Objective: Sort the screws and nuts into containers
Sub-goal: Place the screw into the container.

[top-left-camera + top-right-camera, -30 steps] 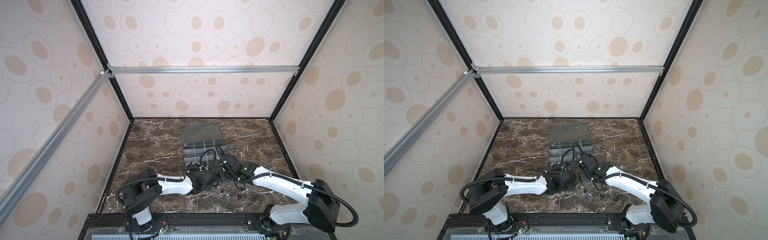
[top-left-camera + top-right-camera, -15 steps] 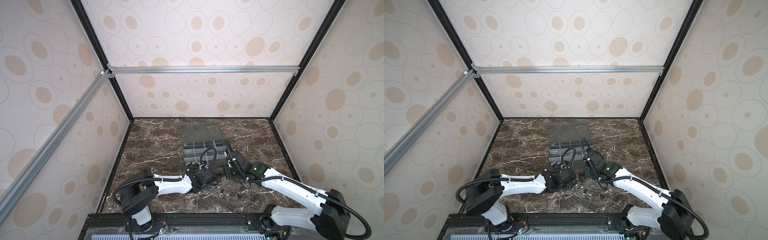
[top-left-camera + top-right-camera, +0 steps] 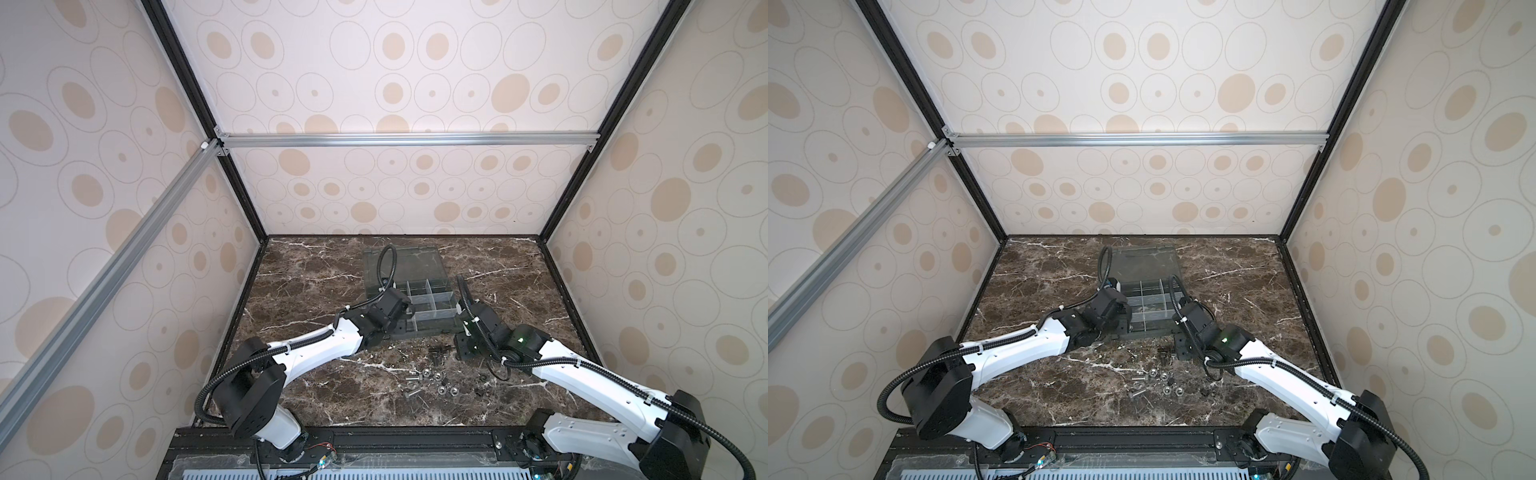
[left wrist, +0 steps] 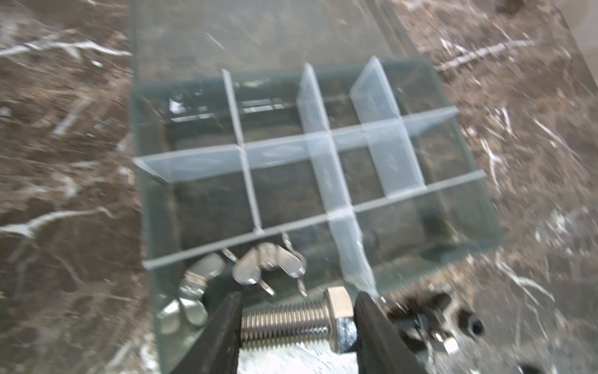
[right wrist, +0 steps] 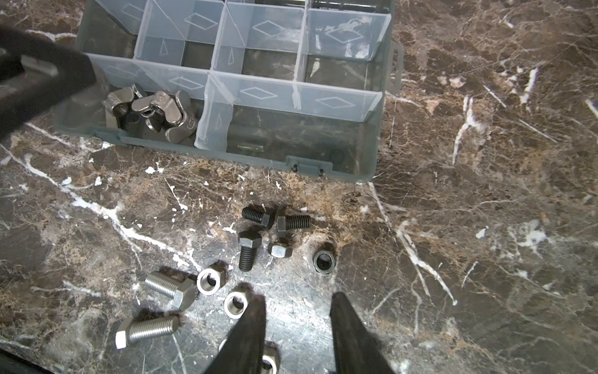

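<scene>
My left gripper (image 4: 297,319) is shut on a silver screw (image 4: 291,320), held end to end between its jaws. It hangs over the near-left container of the grey organiser box (image 4: 466,181), where winged nuts (image 4: 268,262) lie. In both top views it sits at the box's near-left corner (image 3: 400,322) (image 3: 1121,322). My right gripper (image 5: 297,301) (image 3: 463,353) is open and empty, low over the marble in front of the box. Loose silver screws (image 5: 171,286), silver nuts (image 5: 210,281), black screws (image 5: 247,249) and a black nut (image 5: 323,260) lie ahead of it.
The box's clear lid (image 3: 399,266) lies open and flat behind the containers. The loose pile (image 3: 432,380) lies between both arms near the front edge. Dark marble (image 3: 316,282) stretches bare on either side of the box. Patterned walls close in three sides.
My left gripper has moved from the loose pile out over the box with the silver screw. My right gripper has barely moved over the marble in front of the box.
</scene>
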{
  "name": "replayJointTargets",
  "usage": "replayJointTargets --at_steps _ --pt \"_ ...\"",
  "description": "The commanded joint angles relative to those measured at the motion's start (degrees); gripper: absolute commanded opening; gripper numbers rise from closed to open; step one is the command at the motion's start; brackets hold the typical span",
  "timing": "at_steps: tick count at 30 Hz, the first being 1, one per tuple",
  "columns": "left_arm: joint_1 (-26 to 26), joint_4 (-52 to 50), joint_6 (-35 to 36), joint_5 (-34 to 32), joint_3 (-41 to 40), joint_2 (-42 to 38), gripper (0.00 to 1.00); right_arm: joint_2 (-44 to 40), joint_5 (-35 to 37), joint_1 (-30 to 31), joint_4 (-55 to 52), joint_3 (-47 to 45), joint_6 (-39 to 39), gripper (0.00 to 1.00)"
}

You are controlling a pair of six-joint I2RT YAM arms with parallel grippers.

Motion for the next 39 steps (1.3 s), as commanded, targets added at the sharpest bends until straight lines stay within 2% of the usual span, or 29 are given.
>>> replayJointTargets --at_steps 1,7,16,20,25,34,39 --pt "3.96 -0.31 5.53 1.23 4.13 2.06 0.5 -0.68 0.86 -0.39 -2.55 0.34 0.96 0.37" --pt "8.85 0.98 8.56 4.08 7.34 7.6 0.5 -0.46 0.79 -0.38 -4.11 1.23 1.45 0.37" --pt "11.84 2.22 9.4 5.55 7.36 10.4 0.5 -0.8 1.19 -0.39 -5.65 1.81 2.43 0.37" --pt "12.02 2.18 9.8 5.99 7.27 10.76 0.58 -0.21 0.89 -0.42 -5.56 2.01 2.7 0.37" --pt "12.32 2.27 9.84 5.83 6.67 9.47 0.69 0.93 0.05 -0.37 -5.3 2.44 2.97 0.37" --pt "12.59 3.28 8.66 6.61 1.98 3.37 0.72 3.01 -2.62 0.12 -3.75 2.48 3.83 0.37" --pt "12.68 3.84 7.39 7.4 -3.86 -2.68 0.73 5.94 -2.93 3.57 -2.02 2.71 5.88 0.4"
